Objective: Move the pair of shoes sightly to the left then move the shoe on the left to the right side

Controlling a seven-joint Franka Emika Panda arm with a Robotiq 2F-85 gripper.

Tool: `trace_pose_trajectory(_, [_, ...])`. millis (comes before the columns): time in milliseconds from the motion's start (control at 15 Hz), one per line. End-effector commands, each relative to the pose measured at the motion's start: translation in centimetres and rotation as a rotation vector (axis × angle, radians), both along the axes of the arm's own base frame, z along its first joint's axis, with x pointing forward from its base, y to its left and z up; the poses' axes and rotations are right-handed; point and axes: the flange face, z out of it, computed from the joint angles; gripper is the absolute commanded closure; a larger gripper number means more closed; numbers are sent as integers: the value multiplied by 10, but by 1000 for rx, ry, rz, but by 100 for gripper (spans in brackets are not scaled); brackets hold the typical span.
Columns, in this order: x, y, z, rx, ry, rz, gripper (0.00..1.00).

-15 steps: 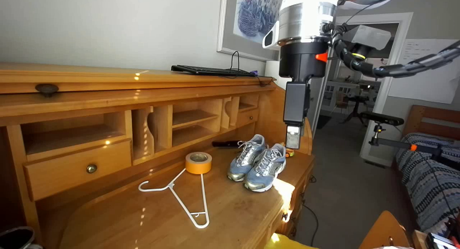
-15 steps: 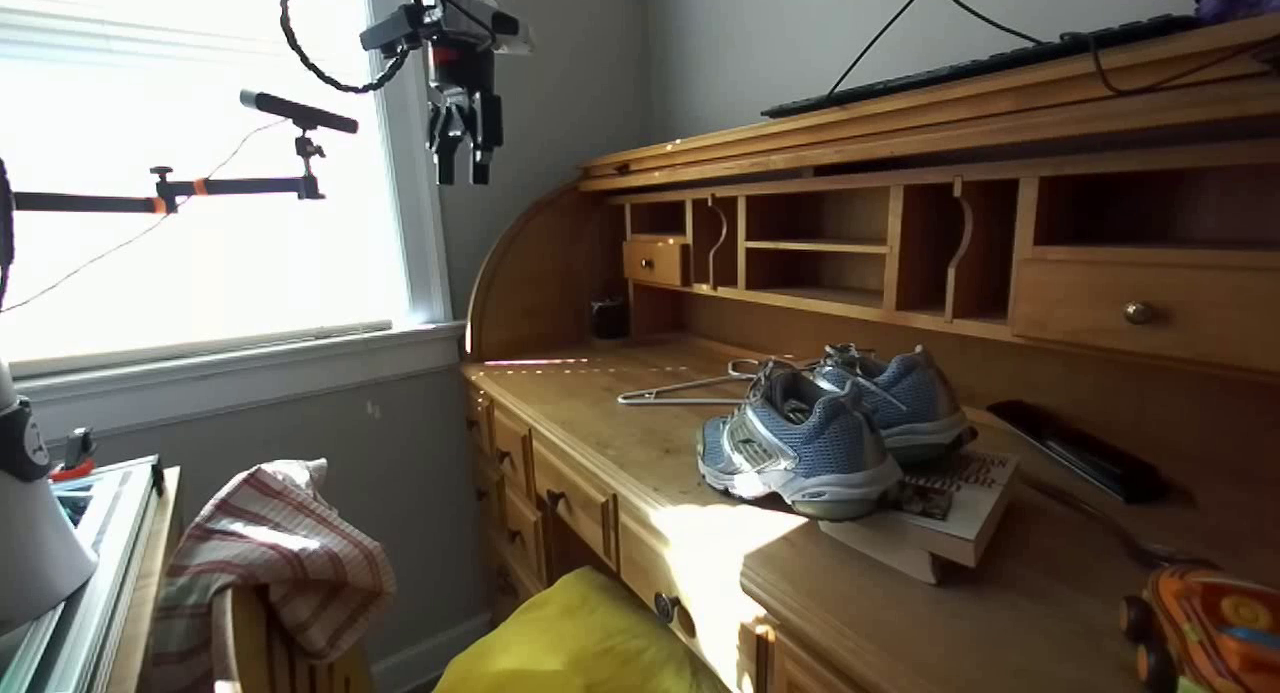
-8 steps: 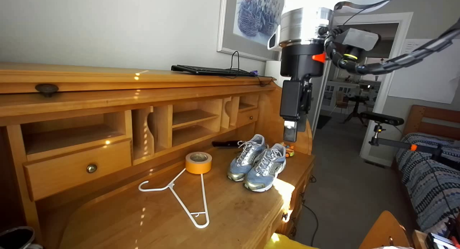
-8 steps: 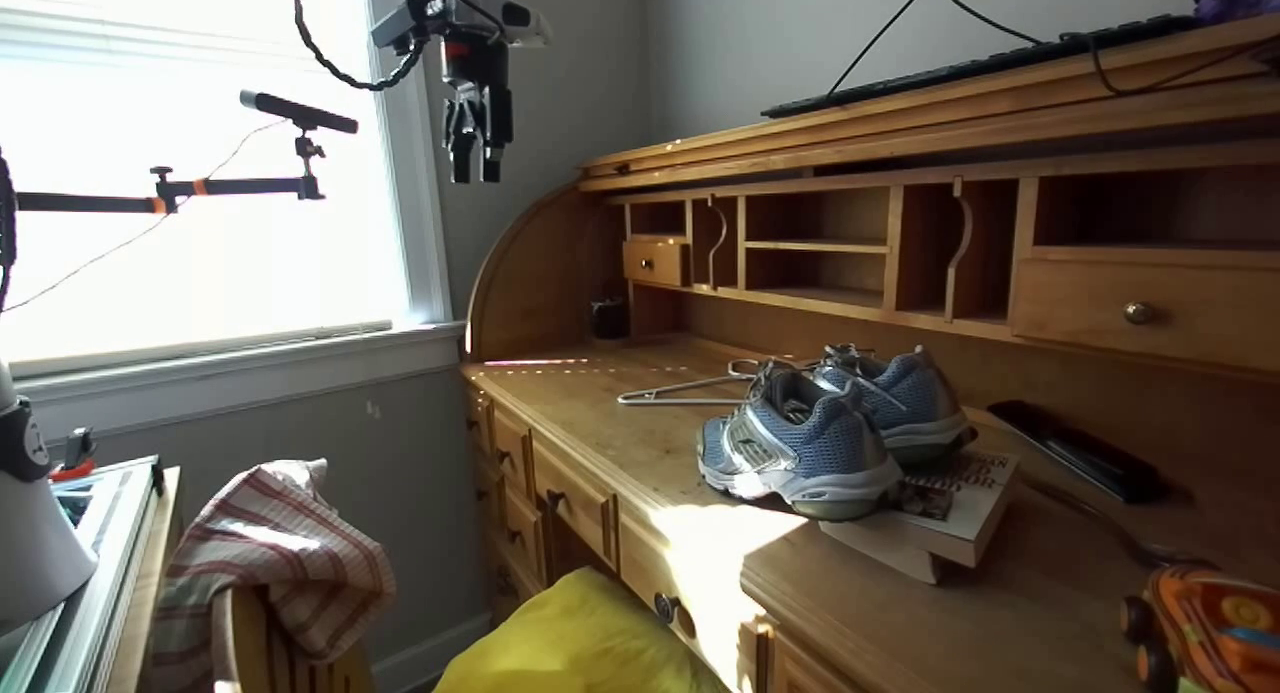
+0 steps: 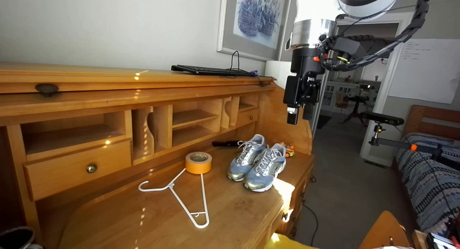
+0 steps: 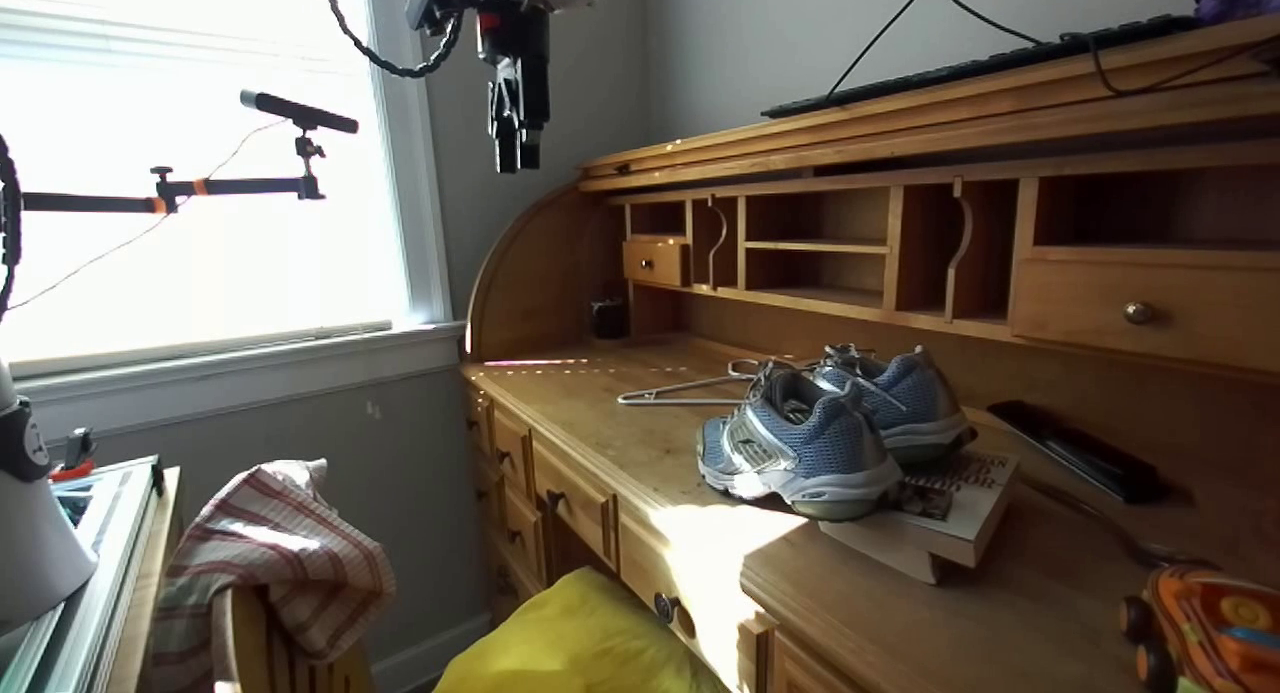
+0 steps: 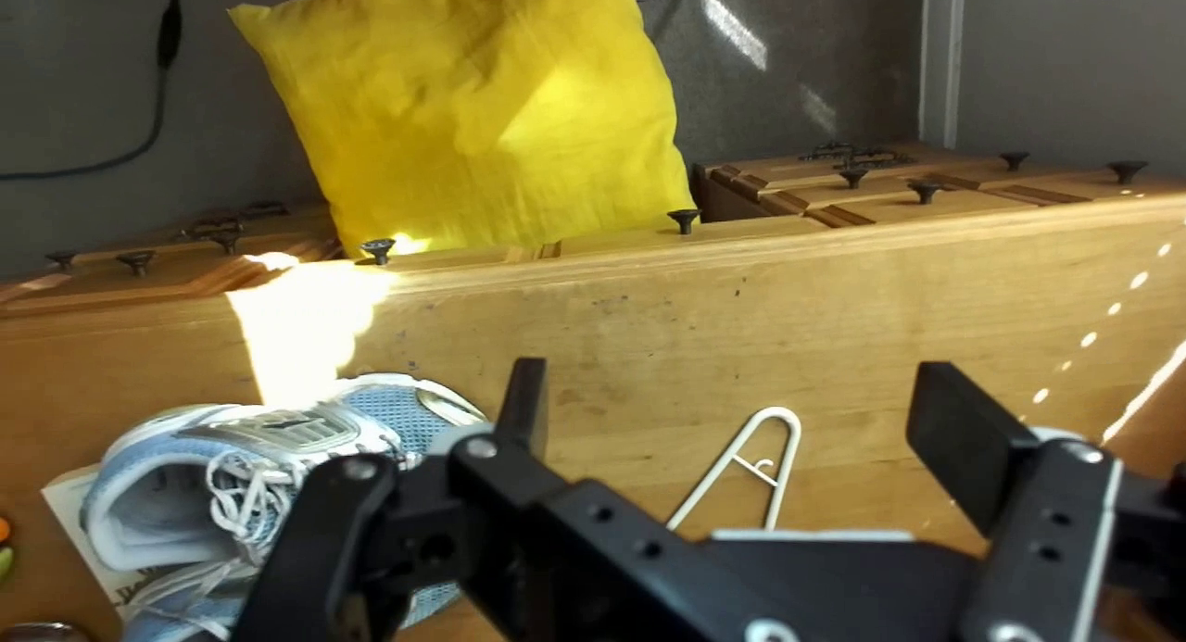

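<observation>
Two grey and light-blue sneakers stand side by side on the wooden desk, toes toward the hanger. In an exterior view the left shoe (image 5: 248,157) is closer to the desk's back and the right shoe (image 5: 266,169) closer to its front edge. Both the near shoe (image 6: 800,443) and the far shoe (image 6: 895,398) seem to rest their heels on a book (image 6: 960,503). High above the desk, away from the pair, hangs my gripper (image 5: 300,116), pointing down. Seen from the wrist, the gripper (image 7: 732,375) has its fingers wide apart with nothing held; one shoe (image 7: 287,438) lies left of it, partly covered.
A white hanger (image 5: 205,204) and a yellow tape roll (image 5: 198,165) lie beside the shoes. Around them are a black object (image 6: 1085,453), an orange toy car (image 6: 1225,613) and the desk's cubbyholes. A yellow pillow (image 7: 482,114) sits below the front edge.
My gripper has risen in an exterior view and turned, so its second finger shows there more. It has shifted toward the desk in an exterior view. The shoes have stayed put.
</observation>
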Motion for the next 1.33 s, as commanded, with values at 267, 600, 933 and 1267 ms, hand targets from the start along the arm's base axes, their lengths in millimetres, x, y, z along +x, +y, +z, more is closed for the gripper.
trace_pose_trajectory(267, [-14, -72, -19, 27, -1, -214, 0])
trace_pose_trajectory(600, [-17, -120, -33, 22, -21, -373, 0])
trace_pose_trajectory(933, [-16, -163, -40, -11, -79, -454, 0])
trace_pose_trajectory(1267, [-18, -205, -53, -2, -77, -544, 0])
